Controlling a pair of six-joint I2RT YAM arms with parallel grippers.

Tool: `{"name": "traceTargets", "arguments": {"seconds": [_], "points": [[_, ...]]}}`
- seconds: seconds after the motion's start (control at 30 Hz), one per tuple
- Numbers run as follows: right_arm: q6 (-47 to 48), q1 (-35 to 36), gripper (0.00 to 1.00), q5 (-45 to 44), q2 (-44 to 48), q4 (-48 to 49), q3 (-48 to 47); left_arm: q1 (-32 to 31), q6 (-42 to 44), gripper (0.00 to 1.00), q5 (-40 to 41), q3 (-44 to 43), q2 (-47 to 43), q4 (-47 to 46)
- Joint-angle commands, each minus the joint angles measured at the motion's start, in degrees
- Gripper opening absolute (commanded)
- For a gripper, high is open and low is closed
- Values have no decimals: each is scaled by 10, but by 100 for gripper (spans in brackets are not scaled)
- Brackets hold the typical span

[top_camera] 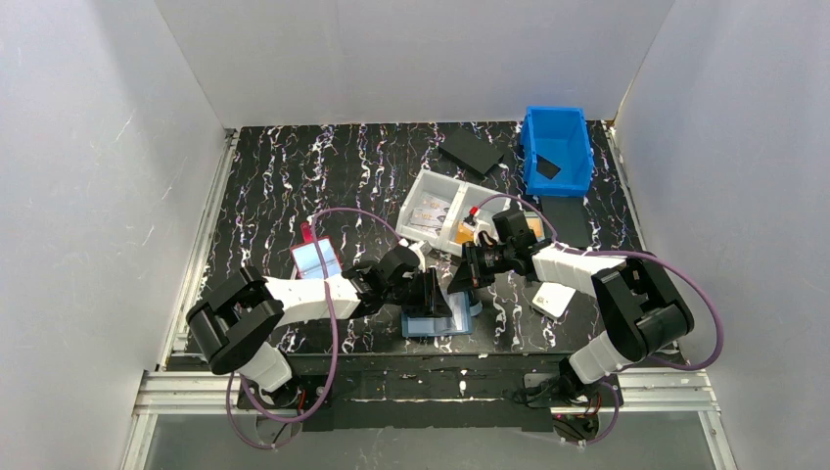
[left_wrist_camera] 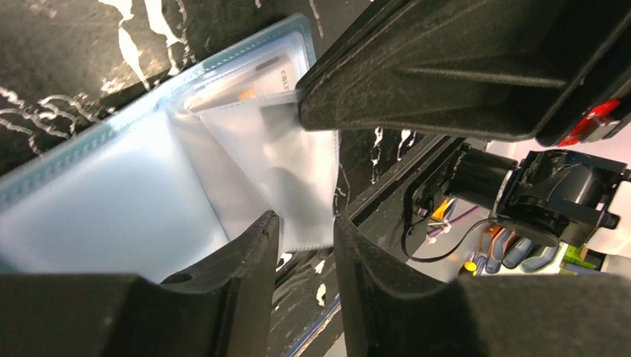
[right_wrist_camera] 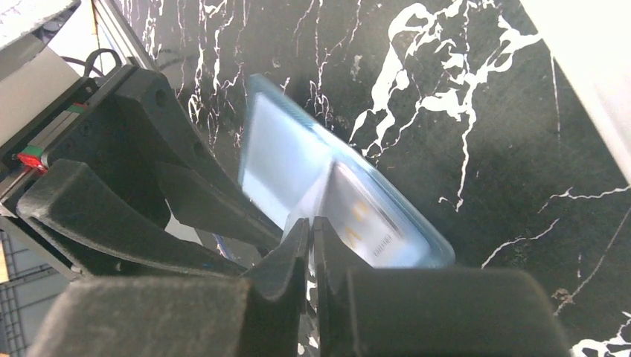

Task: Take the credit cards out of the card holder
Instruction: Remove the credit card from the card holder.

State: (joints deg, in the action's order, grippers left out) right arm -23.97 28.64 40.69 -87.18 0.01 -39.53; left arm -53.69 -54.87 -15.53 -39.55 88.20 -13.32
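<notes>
The light-blue card holder (top_camera: 431, 323) lies open near the table's front edge, between both grippers. In the left wrist view its clear pockets (left_wrist_camera: 97, 201) fan out, and a credit card (left_wrist_camera: 249, 78) shows inside the far pocket. My left gripper (left_wrist_camera: 306, 217) stands a little open, and the lower edge of a clear leaf hangs loosely in the gap. My right gripper (right_wrist_camera: 311, 221) is shut on the corner of a clear leaf, beside a pocketed credit card (right_wrist_camera: 364, 219) with orange print. From above, the left gripper (top_camera: 436, 294) and right gripper (top_camera: 460, 282) almost touch over the holder.
A white tray (top_camera: 431, 186) with cards sits behind the grippers, and a blue bin (top_camera: 558, 147) stands at the back right. A red-edged holder (top_camera: 315, 258) lies to the left, a white box (top_camera: 553, 299) to the right. The table's front edge runs just below the holder.
</notes>
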Motion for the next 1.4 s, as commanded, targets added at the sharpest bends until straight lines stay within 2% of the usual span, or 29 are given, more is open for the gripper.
{"name": "traceTargets", "arguments": {"seconds": [0.0,0.17,0.37,0.47,0.57,0.7,0.97,1.1,1.27,1.37], "points": [[-6,2,9,4,-12,6,-8,3,1,36,22,21,-38,5],[-22,-10,4,17,-8,20,-3,3,9,52,32,47,-71,5],[-54,-13,4,40,1,57,11,3,43,54,37,54,-119,6],[-60,-14,5,47,-1,65,11,2,52,52,32,45,-119,6],[-60,-17,5,47,0,65,11,2,46,39,37,40,-106,6],[-58,-21,5,38,9,65,16,2,38,30,44,34,-84,7],[-57,-24,5,39,6,68,16,-4,38,27,36,1,-70,7],[-60,-24,6,43,9,71,17,-13,38,40,50,-2,-71,7],[-71,-25,6,47,15,84,24,-31,39,55,112,15,-102,20],[-75,-26,6,49,14,87,24,-49,42,60,174,25,-130,35]]}}
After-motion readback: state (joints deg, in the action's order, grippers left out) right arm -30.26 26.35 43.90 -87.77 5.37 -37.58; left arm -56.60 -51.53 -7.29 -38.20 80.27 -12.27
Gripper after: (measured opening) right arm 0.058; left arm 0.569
